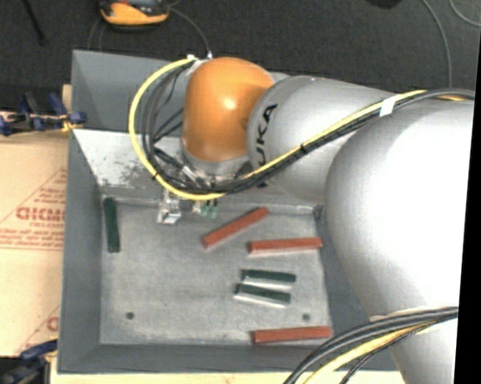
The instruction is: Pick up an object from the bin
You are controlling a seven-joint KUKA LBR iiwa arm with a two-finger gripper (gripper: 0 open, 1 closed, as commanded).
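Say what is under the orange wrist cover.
The gripper shows below it, over the bin floor, near a tilted red-brown bar. Anything straight beneath the cover is hidden.

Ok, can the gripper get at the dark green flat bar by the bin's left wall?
Probably yes: the dark green flat bar lies by itself, with nothing between it and the gripper nearby. The bin's left wall is close to the bar, though, and may crowd the approach.

Robotics lab: KUKA arm [311,143] over grey bin [174,298].
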